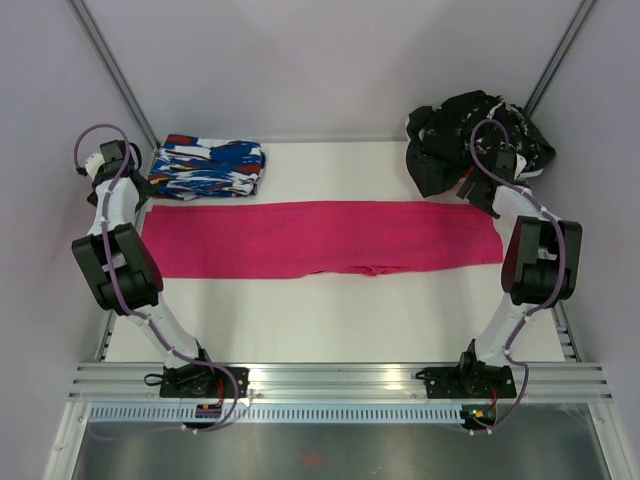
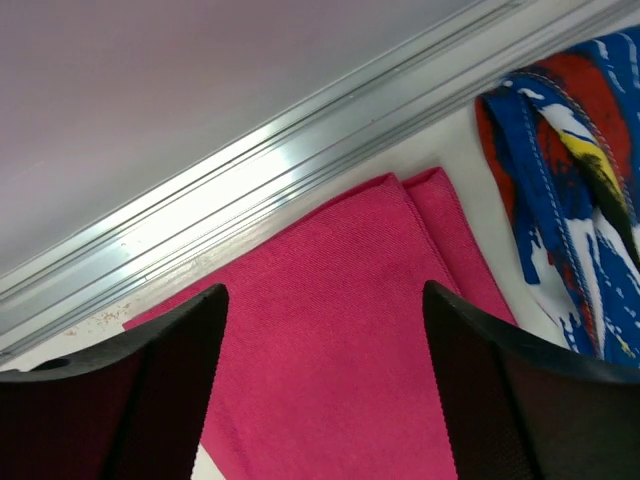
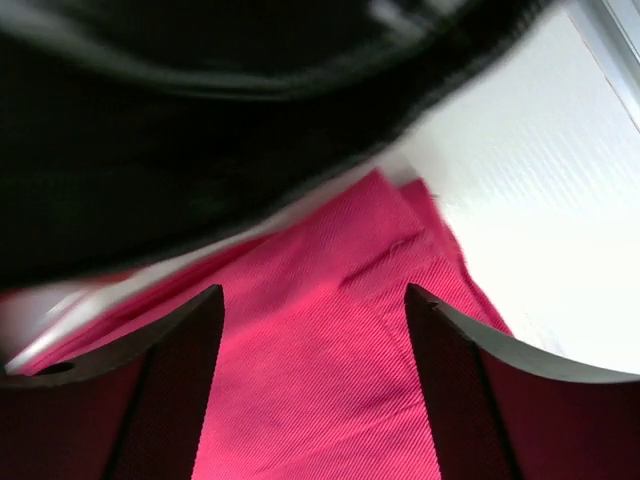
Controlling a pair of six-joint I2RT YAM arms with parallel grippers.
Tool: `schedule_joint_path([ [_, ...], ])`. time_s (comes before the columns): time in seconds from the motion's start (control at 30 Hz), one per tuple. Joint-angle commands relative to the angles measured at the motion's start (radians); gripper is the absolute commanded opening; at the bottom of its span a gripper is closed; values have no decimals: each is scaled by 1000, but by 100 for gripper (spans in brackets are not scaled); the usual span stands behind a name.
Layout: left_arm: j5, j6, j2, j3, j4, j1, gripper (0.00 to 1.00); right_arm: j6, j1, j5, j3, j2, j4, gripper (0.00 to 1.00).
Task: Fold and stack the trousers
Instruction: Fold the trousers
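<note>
Spanning table L–R — trousers, flat

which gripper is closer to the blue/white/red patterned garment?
Left. The left gripper is over the left end of the trousers, beside the patterned garment; the right gripper is over the opposite end, by the black clothes.

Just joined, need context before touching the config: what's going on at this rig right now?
The pink trousers lie flat as one long folded strip across the table. The left gripper hangs over its left end, the right gripper over its right end, both with jaws open, holding nothing. A folded patterned garment lies far left, a black clothes heap far right.
</note>
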Motion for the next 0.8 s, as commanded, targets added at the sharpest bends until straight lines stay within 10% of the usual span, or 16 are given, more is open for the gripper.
schedule_joint_path([
  [0.0, 41, 59, -119, 41, 42, -7, 86, -59, 6, -147, 3, -130, 88, 80],
  [0.33, 181, 103, -416, -302, 76, -13, 100, -122, 30, -365, -223, -398, 99, 86],
  [0.77, 477, 349, -176, -310, 182, 184, 94, -105, 32, -432, -363, -464, 128, 87],
])
